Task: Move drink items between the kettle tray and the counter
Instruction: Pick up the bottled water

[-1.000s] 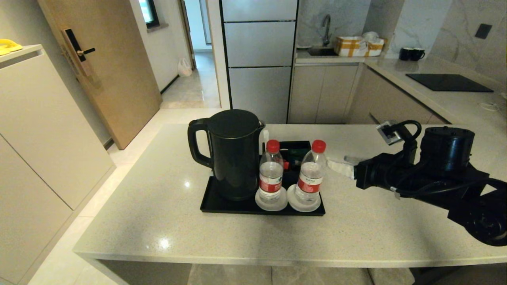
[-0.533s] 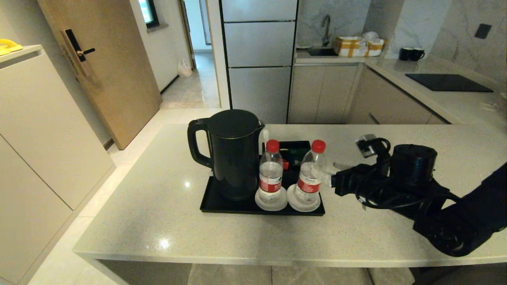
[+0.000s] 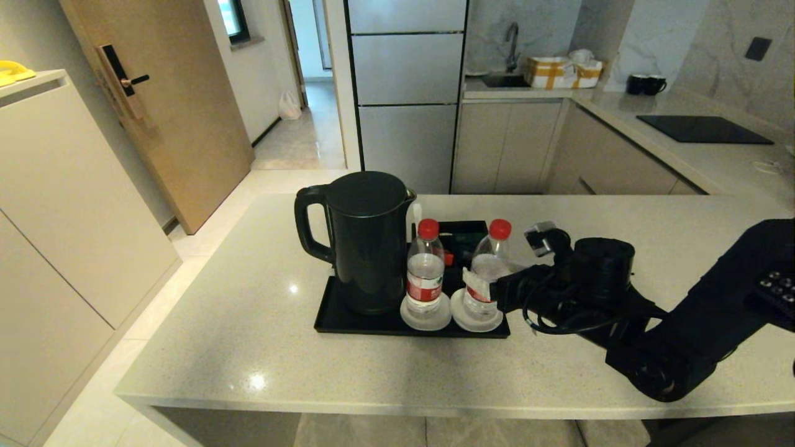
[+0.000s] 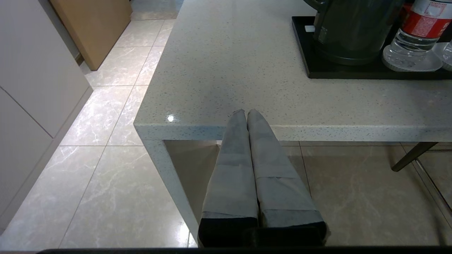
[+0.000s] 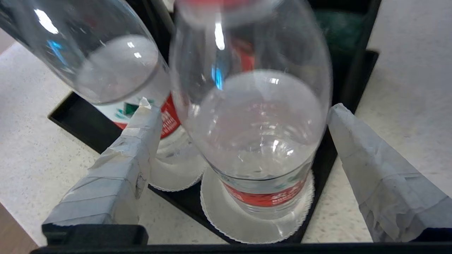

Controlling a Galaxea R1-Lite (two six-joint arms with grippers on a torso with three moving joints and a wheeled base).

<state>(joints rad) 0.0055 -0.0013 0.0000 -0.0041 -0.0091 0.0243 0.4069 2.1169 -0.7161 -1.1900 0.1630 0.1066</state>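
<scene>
Two clear red-capped water bottles stand on white paper coasters on the black kettle tray, to the right of the black kettle. My right gripper reaches in level from the right and is open. Its taped fingers stand on either side of the right bottle, with a gap showing on both sides. The left bottle stands just beyond one finger. My left gripper is shut and empty, parked low at the front edge of the counter, outside the head view.
A small black sachet box sits at the back of the tray behind the bottles. The beige counter extends left, front and right of the tray. A paler worktop with a black hob lies at the far right, and tall cabinets at the left.
My right arm has swung left across the counter toward the tray. Its fingers, short of the right bottle a second ago, now stand on either side of it.
</scene>
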